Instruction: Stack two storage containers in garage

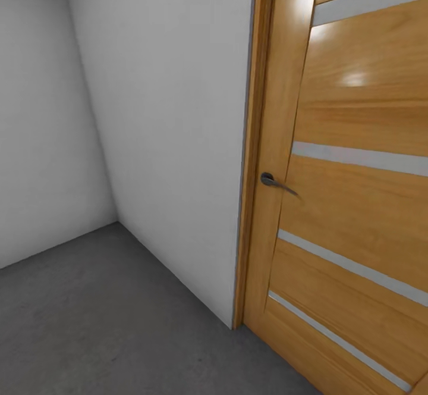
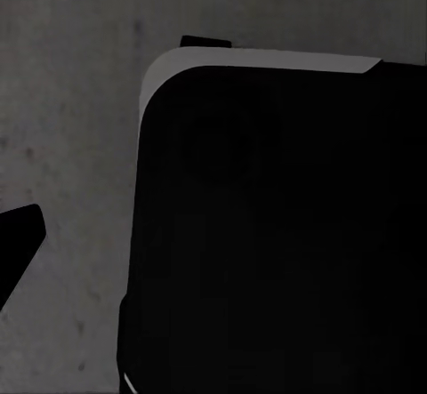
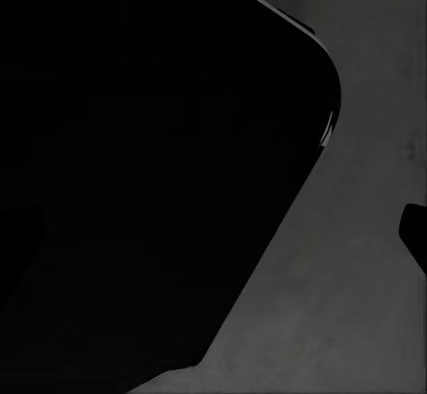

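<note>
Head view, wooden door [image 1: 351, 193] with dark lever handle [image 1: 274, 182] at right, white wall [image 1: 172, 121] beside it, grey concrete floor [image 1: 107, 323] below, wrist views looking down on a black rounded body [image 2: 276, 234] above speckled concrete, jaw state impossible to tell.

Dark grey speckled concrete floor [image 1: 101, 317] meets white walls and a wooden door.

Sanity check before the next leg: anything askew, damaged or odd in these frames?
Nothing stands out. The wooden door is intact, its handle level, beside a clean white wall and bare grey floor. Both wrist views are mostly dark robot body over concrete.
</note>
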Motion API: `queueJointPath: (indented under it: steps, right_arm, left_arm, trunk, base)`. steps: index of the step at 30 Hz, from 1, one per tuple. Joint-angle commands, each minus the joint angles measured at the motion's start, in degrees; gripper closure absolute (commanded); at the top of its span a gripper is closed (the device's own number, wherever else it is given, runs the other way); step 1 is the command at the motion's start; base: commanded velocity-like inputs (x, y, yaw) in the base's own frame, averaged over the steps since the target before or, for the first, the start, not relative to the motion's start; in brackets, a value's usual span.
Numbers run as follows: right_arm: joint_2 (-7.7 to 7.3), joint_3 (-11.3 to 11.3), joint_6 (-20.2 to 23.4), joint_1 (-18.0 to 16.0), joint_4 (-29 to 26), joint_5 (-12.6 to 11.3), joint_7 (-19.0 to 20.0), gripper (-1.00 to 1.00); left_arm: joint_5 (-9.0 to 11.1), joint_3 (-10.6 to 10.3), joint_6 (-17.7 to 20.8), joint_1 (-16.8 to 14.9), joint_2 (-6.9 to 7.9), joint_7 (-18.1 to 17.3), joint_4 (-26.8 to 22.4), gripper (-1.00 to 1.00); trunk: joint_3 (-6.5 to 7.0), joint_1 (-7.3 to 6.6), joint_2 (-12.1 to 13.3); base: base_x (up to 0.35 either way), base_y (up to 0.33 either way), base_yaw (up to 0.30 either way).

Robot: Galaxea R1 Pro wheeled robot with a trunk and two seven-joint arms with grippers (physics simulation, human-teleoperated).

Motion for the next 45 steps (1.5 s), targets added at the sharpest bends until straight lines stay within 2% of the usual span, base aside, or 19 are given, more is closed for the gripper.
queueJointPath:
  steps: [1, 19, 45]
  right_arm:
    - [0.00, 0.24, -0.17, -0.01, 0.02, -0.28, 0.03, -1.00]
    - [0.00, 0.18, -0.17, -0.01, 0.00, -0.29, 0.03, -1.00]
    - [0.00, 0.18, -0.17, 0.00, -0.01, -0.29, 0.03, -1.00]
  left_arm:
    - [0.49, 0.01, -0.14, -0.01, -0.01, -0.06, 0.01, -1.00]
    - [0.43, 0.01, -0.29, -0.01, 0.01, -0.05, 0.01, -1.00]
    - [0.49, 0.01, -0.33, -0.01, 0.06, -0.05, 0.01, -1.00]
  trunk:
    - [-0.04, 0.03, -0.02]
    - [-0.04, 0.03, -0.02]
    - [-0.04, 0.03, -0.02]
  base:
    - [0.321, 0.076, -0.187]
    - [0.304, 0.063, -0.242]
    - [0.013, 0.001, -0.248]
